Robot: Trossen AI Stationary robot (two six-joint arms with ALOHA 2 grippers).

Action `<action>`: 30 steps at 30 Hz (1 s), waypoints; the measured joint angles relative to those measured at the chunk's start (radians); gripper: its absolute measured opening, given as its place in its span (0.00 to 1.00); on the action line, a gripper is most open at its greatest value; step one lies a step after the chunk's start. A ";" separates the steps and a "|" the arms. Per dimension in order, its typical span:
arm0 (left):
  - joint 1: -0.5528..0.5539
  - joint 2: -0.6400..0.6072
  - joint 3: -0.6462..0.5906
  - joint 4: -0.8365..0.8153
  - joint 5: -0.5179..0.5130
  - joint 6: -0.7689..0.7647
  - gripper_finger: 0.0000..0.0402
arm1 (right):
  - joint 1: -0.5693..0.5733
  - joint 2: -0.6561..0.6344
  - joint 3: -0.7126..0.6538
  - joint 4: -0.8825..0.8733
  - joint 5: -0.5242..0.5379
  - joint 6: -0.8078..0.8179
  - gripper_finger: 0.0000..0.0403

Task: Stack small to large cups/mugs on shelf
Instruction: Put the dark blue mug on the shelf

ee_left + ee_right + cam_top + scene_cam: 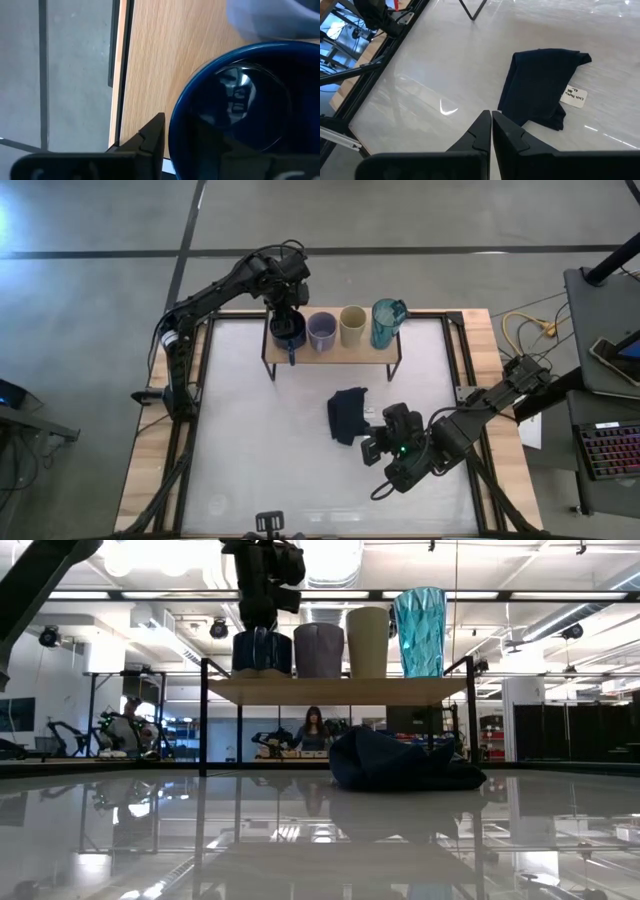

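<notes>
Four cups stand in a row on the light-wood shelf [340,356]: a dark blue mug [288,332], a grey-lavender mug [322,331], a beige cup [352,326] and a taller teal mug [387,323]. My left gripper [180,127] is at the dark blue mug's rim, slightly open. One finger [152,142] is outside the mug's wall and the other is inside. A sliver of shelf wood shows between the outer finger and the mug. My right gripper [491,117] hovers shut over the table, near the dark navy cloth [540,85].
The navy cloth [347,416], with a white label [574,96], lies crumpled on the white tabletop in front of the shelf. Thin black legs [270,370] hold the shelf up. Wooden rails [160,450] edge the table. In the low view a person [315,730] sits far off.
</notes>
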 joint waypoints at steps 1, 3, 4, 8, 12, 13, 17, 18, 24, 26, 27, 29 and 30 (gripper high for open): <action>0.000 0.000 0.001 0.000 0.001 0.000 0.16 | 0.000 0.000 0.000 0.000 0.000 0.000 0.02; -0.002 -0.003 0.001 0.003 0.003 0.000 0.16 | 0.000 0.000 0.000 0.000 0.000 0.000 0.02; -0.003 -0.006 0.001 0.004 0.003 0.000 0.16 | 0.000 0.000 0.000 0.000 0.000 0.000 0.02; -0.012 -0.024 0.001 0.009 0.002 0.000 0.17 | 0.000 0.000 -0.003 -0.003 -0.001 0.000 0.02; -0.014 -0.032 0.001 0.007 -0.005 -0.009 0.17 | 0.000 0.000 -0.009 -0.006 -0.014 0.000 0.02; -0.016 -0.037 0.001 0.007 -0.007 -0.021 0.17 | 0.000 0.000 -0.010 -0.008 -0.021 0.000 0.02; -0.025 -0.068 0.001 0.007 -0.008 -0.027 0.17 | 0.000 0.000 -0.010 -0.011 -0.028 0.000 0.02; -0.027 -0.077 0.001 0.007 -0.012 -0.030 0.17 | 0.000 0.000 -0.010 -0.011 -0.029 0.000 0.02; -0.051 -0.156 0.000 -0.050 0.004 -0.214 0.17 | -0.002 0.000 -0.010 0.009 -0.036 0.010 0.02; -0.061 -0.199 -0.016 -0.071 0.051 -0.307 0.17 | -0.007 0.000 -0.010 0.039 -0.052 -0.014 0.02; -0.067 -0.226 -0.033 -0.073 0.094 -0.361 0.17 | -0.010 0.000 -0.010 0.052 -0.052 -0.029 0.02; -0.090 -0.286 -0.073 -0.058 0.203 -0.434 0.16 | -0.018 -0.001 -0.010 0.065 -0.051 -0.050 0.02; -0.114 -0.323 -0.098 -0.037 0.243 -0.451 0.16 | -0.023 -0.001 -0.010 0.063 -0.050 -0.056 0.02</action>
